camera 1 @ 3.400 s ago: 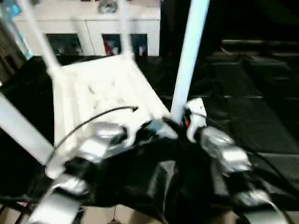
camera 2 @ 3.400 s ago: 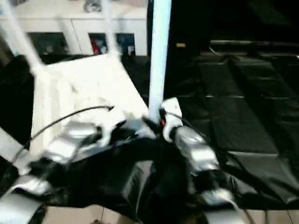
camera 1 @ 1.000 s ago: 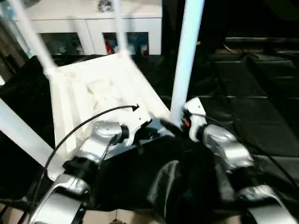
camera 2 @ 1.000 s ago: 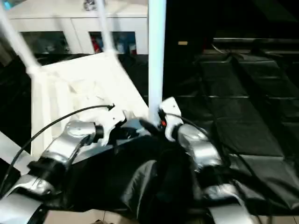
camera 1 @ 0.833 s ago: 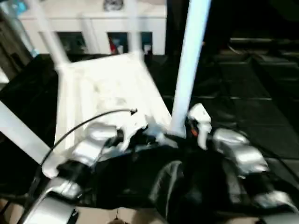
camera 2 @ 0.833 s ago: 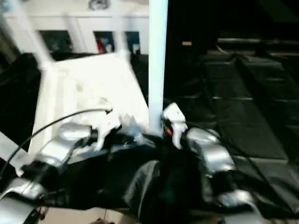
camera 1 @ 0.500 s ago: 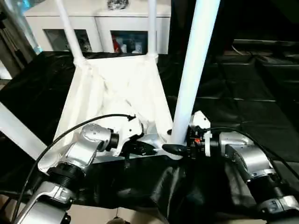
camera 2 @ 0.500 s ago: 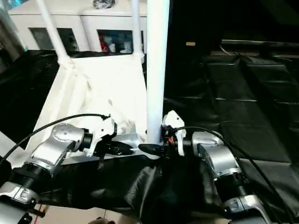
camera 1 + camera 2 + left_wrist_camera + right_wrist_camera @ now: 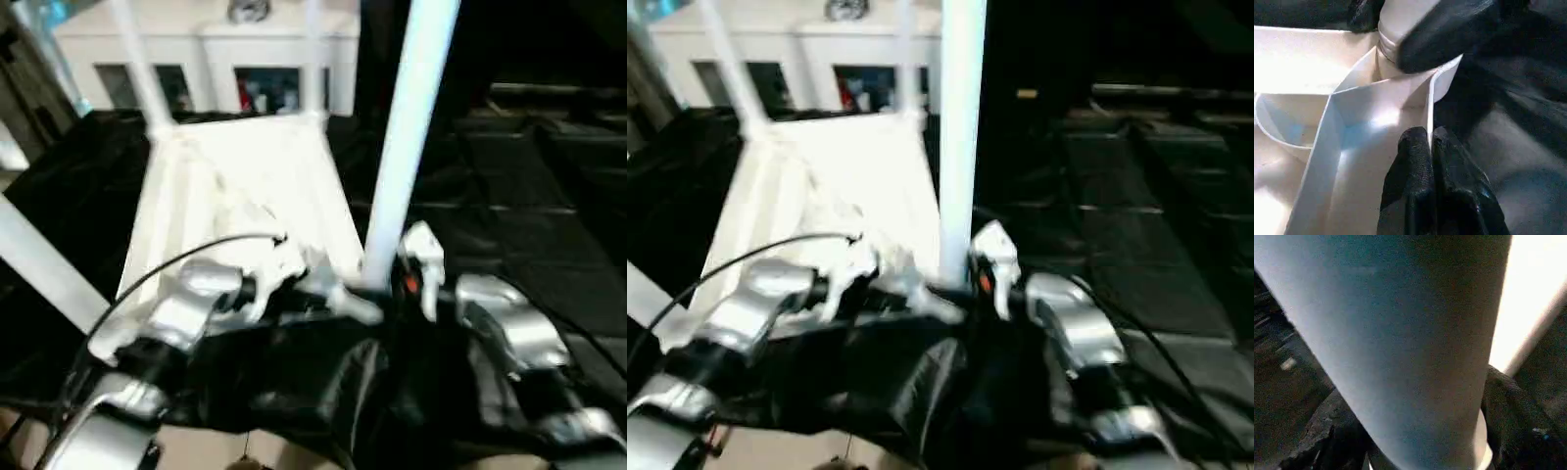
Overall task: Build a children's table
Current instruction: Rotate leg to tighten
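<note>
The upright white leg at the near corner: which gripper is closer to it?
Right. The right gripper is at the foot of the leg; the left gripper pinches the table's edge rib beside that corner.

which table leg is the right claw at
The thick-looking near leg rising right beside the right claw; the two thin-looking legs stand at the far corners.

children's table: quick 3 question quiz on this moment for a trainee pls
1. True or false: the children's table lies with its ribbed underside facing up.
2. The left gripper is shut on: A) a leg, B) a thin rim wall of the table, C) the black cloth.
3. What piece of furniture stands beyond the table?

Key: 1 true. 2 B. 3 the white cabinet.
</note>
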Robot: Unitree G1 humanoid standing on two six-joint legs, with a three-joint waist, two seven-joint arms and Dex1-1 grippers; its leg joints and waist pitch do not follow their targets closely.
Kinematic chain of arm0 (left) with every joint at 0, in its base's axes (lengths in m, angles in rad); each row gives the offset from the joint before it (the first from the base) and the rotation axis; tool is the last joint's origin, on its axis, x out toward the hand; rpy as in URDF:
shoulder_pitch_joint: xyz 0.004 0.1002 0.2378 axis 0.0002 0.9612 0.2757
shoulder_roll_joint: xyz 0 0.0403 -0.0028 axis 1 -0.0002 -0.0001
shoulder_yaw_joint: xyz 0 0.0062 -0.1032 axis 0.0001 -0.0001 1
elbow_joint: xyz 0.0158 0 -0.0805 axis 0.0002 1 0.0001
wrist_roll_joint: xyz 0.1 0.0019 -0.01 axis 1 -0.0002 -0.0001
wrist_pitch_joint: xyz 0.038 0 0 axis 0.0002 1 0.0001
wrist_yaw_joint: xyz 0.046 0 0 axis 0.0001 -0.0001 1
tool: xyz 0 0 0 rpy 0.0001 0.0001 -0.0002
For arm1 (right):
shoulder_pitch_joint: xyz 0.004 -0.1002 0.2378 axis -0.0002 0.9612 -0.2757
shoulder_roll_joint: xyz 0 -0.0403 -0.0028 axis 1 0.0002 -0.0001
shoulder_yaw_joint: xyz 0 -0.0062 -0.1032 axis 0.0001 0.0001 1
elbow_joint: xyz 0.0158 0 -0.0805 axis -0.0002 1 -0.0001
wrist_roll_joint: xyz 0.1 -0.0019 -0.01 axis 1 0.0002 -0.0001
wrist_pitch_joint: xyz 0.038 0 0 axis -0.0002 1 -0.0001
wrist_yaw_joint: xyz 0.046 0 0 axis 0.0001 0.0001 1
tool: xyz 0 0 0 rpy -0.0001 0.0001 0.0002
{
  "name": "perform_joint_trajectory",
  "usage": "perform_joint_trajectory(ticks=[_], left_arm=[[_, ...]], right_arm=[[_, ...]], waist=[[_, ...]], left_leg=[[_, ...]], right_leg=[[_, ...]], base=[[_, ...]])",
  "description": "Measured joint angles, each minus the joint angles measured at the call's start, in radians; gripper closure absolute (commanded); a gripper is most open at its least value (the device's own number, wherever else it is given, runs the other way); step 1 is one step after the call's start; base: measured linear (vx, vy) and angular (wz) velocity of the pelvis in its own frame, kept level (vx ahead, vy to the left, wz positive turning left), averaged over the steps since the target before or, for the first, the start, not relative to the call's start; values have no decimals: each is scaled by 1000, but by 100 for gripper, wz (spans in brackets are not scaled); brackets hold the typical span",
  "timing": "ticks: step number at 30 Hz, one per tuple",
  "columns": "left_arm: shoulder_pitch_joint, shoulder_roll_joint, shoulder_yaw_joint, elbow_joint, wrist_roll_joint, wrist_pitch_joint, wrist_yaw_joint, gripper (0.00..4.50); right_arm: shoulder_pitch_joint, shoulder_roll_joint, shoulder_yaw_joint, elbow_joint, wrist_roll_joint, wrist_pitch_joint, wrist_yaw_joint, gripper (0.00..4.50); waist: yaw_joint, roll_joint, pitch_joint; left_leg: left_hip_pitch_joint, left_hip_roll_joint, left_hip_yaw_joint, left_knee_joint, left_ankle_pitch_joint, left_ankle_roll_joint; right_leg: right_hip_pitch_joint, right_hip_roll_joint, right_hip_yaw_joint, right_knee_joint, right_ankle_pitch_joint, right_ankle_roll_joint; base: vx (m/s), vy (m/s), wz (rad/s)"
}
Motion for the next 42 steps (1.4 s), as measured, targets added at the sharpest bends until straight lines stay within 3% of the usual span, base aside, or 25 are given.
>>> perform_joint_trajectory(ticks=[4,11,13,17,22,27,32,42], left_arm=[[-46,-65,23,60,23,33,165,450],[-59,-80,38,78,28,33,199,450],[-59,-78,39,78,28,31,190,450],[-53,-54,38,75,26,13,144,450],[-23,-3,29,37,13,-13,34,450],[0,48,-1,12,-4,-63,-95,450],[11,80,-15,-2,-19,-77,-187,450],[33,103,-31,-39,-36,-78,-269,450]], right_arm=[[-89,112,-69,126,-28,-16,-273,183],[-92,155,-70,155,-93,-117,-365,183],[-93,152,-77,159,-74,-114,-345,129],[-93,129,-77,162,-62,-109,-235,93],[-46,37,-10,75,-57,-84,-26,93],[19,-99,67,-55,-27,-56,202,93],[45,-131,79,-107,-13,-29,316,93],[65,-156,104,-160,20,16,385,168]], waist=[[-22,0,0],[-22,2,-1],[-21,2,-1],[-23,1,-1],[-19,1,-1],[6,-1,0],[10,-2,1],[30,-3,2]], left_leg=[[0,0,0,2,0,0],[-1,0,0,-2,0,0],[-1,0,0,-4,0,0],[-1,0,0,-4,0,0],[-2,0,0,-4,0,0],[-2,0,0,-4,0,0],[-3,0,0,-2,0,0],[-3,0,0,-2,0,0]], right_leg=[[0,0,0,0,1,0],[0,0,0,0,3,-4],[0,0,-1,0,3,-4],[0,0,-1,0,3,-4],[-1,0,-2,-1,2,-4],[-1,0,-2,-2,2,-4],[-1,0,-1,-1,2,-4],[-1,0,-1,-1,2,-4]], base=[[0,0,0],[0,0,0],[0,0,0],[0,0,0],[0,0,0],[0,0,0],[0,0,0],[0,0,0]])
